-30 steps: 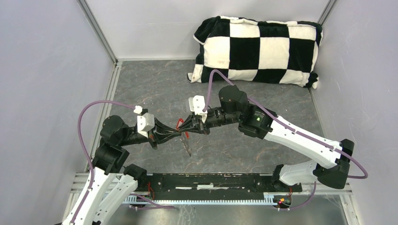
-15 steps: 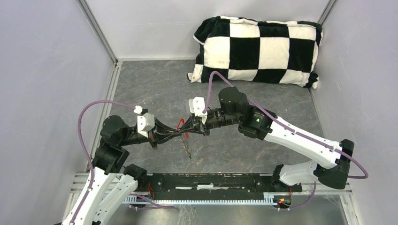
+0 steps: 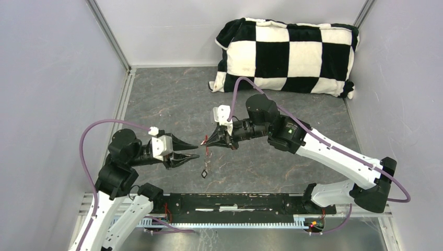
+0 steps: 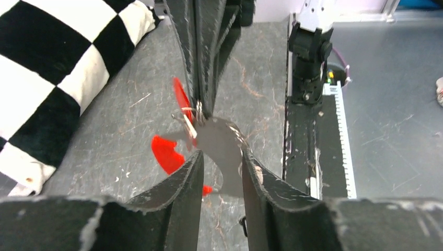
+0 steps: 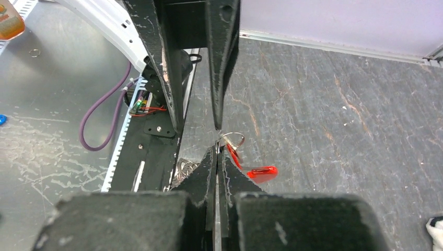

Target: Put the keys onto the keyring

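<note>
Backing off leftward, the left pincer [image 3: 195, 151] now stands spread and empty, left of centre. Just right of it, the right pincer [image 3: 211, 139], pressed together, pinches the keyring [image 5: 232, 138] by its silver rings, red fob dangling. Lower centre, a dark-headed key [image 3: 204, 171] hangs below the fob. Threading appears unfinished; that key likely needs regrasping.

Bright, even light casts soft shadows; the near jaws blur in both wrist views.
</note>
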